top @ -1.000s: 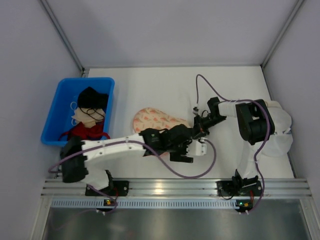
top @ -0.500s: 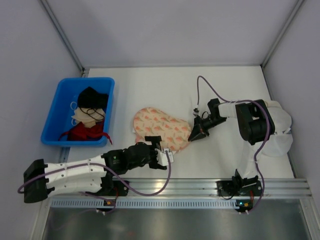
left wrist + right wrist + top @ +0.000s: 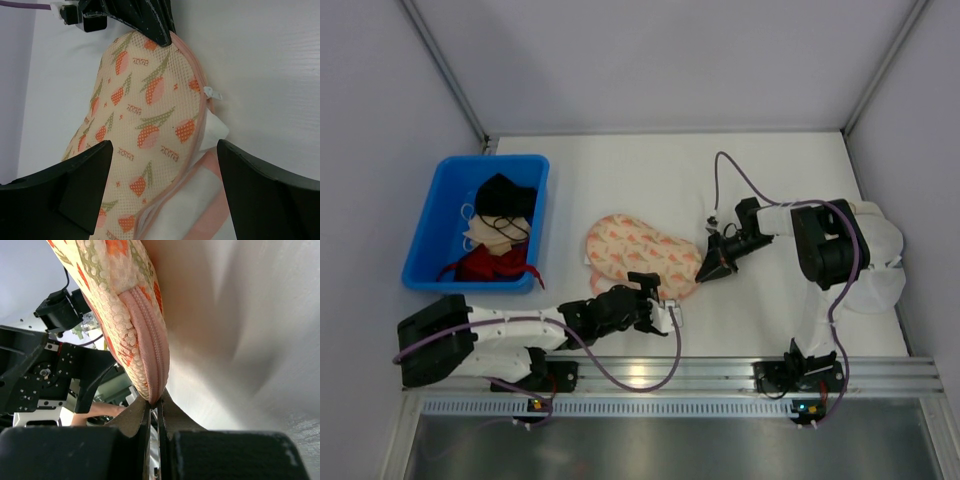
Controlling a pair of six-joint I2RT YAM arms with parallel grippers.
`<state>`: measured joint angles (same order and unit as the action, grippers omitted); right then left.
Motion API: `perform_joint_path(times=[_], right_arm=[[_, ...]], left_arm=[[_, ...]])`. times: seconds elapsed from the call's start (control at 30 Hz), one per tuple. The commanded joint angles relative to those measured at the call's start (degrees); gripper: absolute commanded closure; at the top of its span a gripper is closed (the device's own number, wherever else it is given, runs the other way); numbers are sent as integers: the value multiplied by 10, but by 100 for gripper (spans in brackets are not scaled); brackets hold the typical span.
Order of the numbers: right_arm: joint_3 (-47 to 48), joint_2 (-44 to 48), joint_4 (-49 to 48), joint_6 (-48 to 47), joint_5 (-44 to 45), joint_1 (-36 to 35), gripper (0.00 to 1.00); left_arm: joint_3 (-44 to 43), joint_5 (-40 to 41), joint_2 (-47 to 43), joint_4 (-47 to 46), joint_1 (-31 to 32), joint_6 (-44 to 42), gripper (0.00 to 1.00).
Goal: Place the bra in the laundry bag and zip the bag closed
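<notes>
- Fingertips (image 3: 134, 421) of the right gripper (image 3: 710, 268) clench the pink zip rim (image 3: 152, 360) at the laundry bag's (image 3: 635, 255) right end.
- Left gripper (image 3: 660, 308) hangs spread wide, grasping nothing, just beside the bag's near edge, where white fabric (image 3: 175, 215) shows; whether that is the bra is unclear.
- Bag lies flat on the white table (image 3: 770, 180), between both grippers.
- Blue bin (image 3: 430, 230) with black, beige and red garments (image 3: 495, 230) sits well left.
</notes>
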<state>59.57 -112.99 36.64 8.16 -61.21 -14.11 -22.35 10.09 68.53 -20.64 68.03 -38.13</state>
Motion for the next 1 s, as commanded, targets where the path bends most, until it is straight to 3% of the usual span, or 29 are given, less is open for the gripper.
perform_joint_path(times=[0.0,0.37,0.97], right_arm=[[-5,10,-2,-1,-21,0,100],[-3,9,5,-6,-42,-7,100],[15,-5,65,-69,-40,-43,100]], left_arm=[[-10,-6,14,-73,-21,11,9],[-4,-16,49,-95,-36,-26,13],[-14,35,129,-242,-38,-85,17]])
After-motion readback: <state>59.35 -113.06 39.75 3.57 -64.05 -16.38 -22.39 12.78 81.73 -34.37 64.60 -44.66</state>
